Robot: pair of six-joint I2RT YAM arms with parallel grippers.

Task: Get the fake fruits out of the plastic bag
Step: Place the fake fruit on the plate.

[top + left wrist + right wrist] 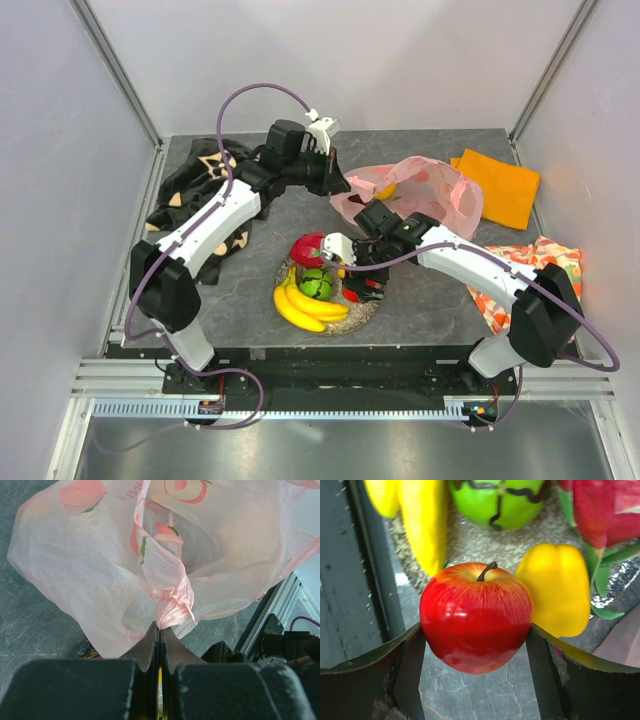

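The pink plastic bag (425,190) lies at the back of the table with a yellow fruit (385,190) showing inside. My left gripper (337,182) is shut on the bag's twisted handle (172,602), with the fingertips (150,637) pressed together. My right gripper (362,288) is shut on the red apple (475,615), held just above the table at the plate's edge. On the silvery glitter plate (362,317) lie a banana bunch (300,305), a green ball (318,284), a dragon fruit (308,247) and a yellow piece (555,587).
An orange cloth (497,183) lies at the back right. A floral cloth (535,268) lies under the right arm. A dark patterned cloth (195,185) lies at the left under the left arm. Metal frame rails and white walls ring the table.
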